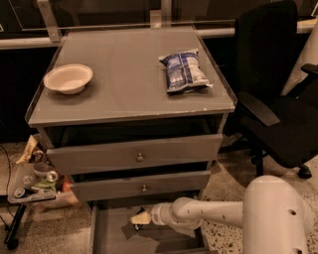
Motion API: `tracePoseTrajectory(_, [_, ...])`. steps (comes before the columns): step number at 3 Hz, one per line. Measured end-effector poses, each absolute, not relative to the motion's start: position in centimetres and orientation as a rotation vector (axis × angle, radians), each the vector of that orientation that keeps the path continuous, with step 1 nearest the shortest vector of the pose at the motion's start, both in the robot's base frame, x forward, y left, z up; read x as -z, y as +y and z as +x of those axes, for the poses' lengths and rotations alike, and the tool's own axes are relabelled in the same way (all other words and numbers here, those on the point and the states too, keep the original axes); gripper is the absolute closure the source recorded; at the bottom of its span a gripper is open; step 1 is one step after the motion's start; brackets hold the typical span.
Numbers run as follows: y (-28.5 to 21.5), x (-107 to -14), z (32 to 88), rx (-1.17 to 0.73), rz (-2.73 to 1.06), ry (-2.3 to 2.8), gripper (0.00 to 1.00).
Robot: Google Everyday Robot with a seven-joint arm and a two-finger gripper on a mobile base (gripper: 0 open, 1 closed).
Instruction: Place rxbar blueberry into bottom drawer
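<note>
My arm [208, 212] stretches left, low over the open bottom drawer [112, 235]. My claw [140, 218] hangs above its floor, with the dark rxbar blueberry [137, 226] at its tip. I cannot tell whether it grips.

A grey table [124, 84] with drawers in its front stands on a pale speckled floor [226, 191] in dim, warm light. Behind it are a dark glass wall [99, 12], a pale horizontal rail [20, 43] and a slanted metal post [48, 20]. A black office chair [278, 94] stands just beside its right side and a small cluttered tray stand [27, 191] at its left, while the end effector [140, 218] hangs low before the table's front.
</note>
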State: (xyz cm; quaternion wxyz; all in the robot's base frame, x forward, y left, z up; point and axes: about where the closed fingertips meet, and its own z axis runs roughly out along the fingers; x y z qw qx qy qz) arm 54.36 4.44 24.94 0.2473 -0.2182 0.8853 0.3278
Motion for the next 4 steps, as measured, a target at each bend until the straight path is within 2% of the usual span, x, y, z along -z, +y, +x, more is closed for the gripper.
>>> tracePoseTrajectory(2, [3.7, -20.0, 55.9, -0.807, -0.498, 2.478, 1.00])
tracePoseTrajectory(4, [5.1, -16.3, 56.1, -0.882, -0.443, 2.528, 1.00])
